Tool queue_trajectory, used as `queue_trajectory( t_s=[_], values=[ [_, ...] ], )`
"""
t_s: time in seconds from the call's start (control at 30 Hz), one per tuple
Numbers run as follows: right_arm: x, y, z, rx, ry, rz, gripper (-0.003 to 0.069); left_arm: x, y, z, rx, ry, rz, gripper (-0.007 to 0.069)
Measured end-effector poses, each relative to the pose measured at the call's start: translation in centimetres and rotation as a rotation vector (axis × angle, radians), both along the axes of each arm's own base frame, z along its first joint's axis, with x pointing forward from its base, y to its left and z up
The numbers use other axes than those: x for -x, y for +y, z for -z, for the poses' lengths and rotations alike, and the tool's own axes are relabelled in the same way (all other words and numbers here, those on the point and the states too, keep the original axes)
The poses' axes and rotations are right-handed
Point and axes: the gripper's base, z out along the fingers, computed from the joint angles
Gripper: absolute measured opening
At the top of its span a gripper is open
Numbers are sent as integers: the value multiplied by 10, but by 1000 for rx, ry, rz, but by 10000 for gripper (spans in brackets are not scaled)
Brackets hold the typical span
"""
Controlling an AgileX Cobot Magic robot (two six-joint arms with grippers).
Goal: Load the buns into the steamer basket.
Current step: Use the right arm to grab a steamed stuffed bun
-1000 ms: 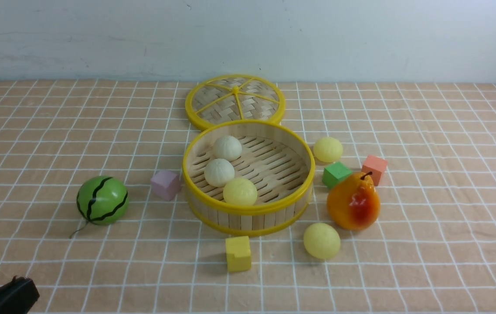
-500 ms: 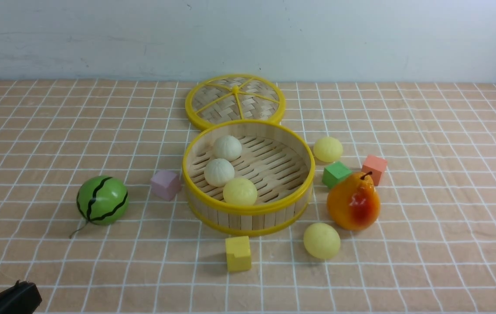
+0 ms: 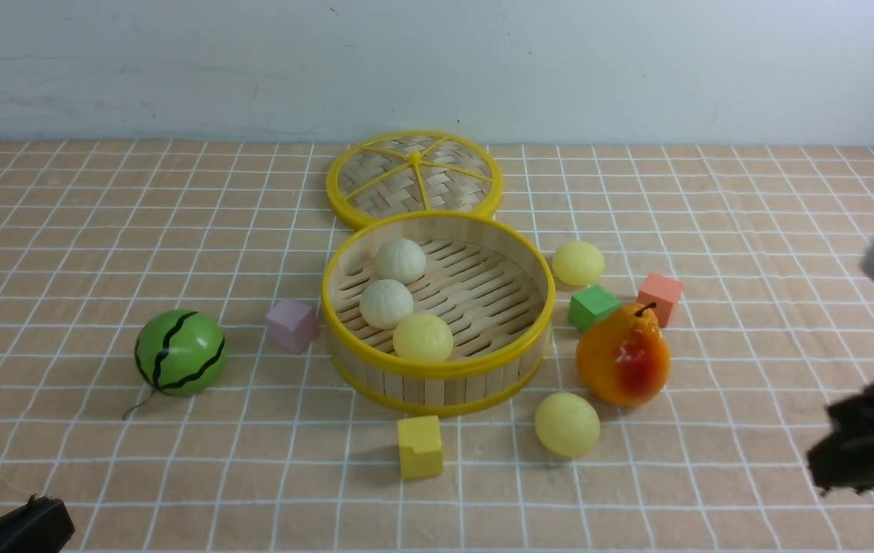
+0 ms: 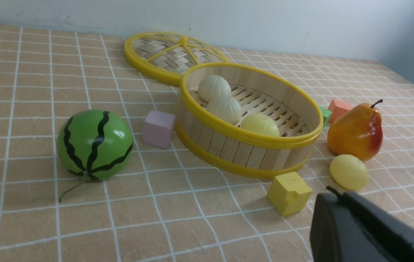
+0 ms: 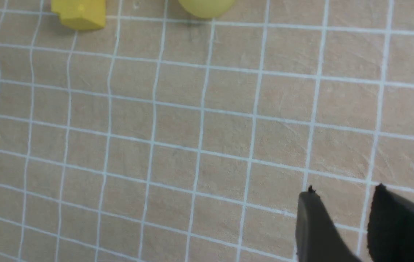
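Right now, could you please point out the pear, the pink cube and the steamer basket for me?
pear (image 3: 623, 357), front view, its orange belly.
pink cube (image 3: 291, 330), front view, its near side.
steamer basket (image 3: 445, 389), front view, its front outer wall.

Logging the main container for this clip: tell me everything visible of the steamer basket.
The steamer basket is round and deep. Its wall is made of upright pale slats that look like bamboo, bound by yellow rims at top and bottom, and its floor is slatted. It stands upright and uncovered on the checked cloth, mid-table. Three buns lie inside toward the robot's left: two off-white, one pale yellow. The lid lies flat just behind; contact cannot be told.
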Motion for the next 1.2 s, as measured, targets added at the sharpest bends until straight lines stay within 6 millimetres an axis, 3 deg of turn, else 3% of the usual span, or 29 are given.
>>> queue_trajectory(
  t_s=[0.07,0.1,0.17,0.2,0.23,0.37,0.43,0.6,1.2],
  values=[
    [-23,22,4,13,24,-69,215,0,0,0,0,0,0,-13],
    [-24,26,4,19,25,-84,215,0,0,0,0,0,0,-13],
    [-45,51,12,69,31,-169,215,0,0,0,0,0,0,-11],
    [-45,53,10,71,22,-177,215,0,0,0,0,0,0,-11],
    [-61,72,20,119,30,-235,221,0,0,0,0,0,0,-11],
    [-82,95,40,179,58,-281,248,0,0,0,0,0,0,-11],
    [-99,105,60,207,96,-268,274,0,0,0,0,0,0,-10],
    [-119,113,85,222,75,-250,304,0,0,0,0,0,0,-8],
    [-145,116,116,212,-11,-167,301,0,0,0,-1,3,1,5]
  ],
)
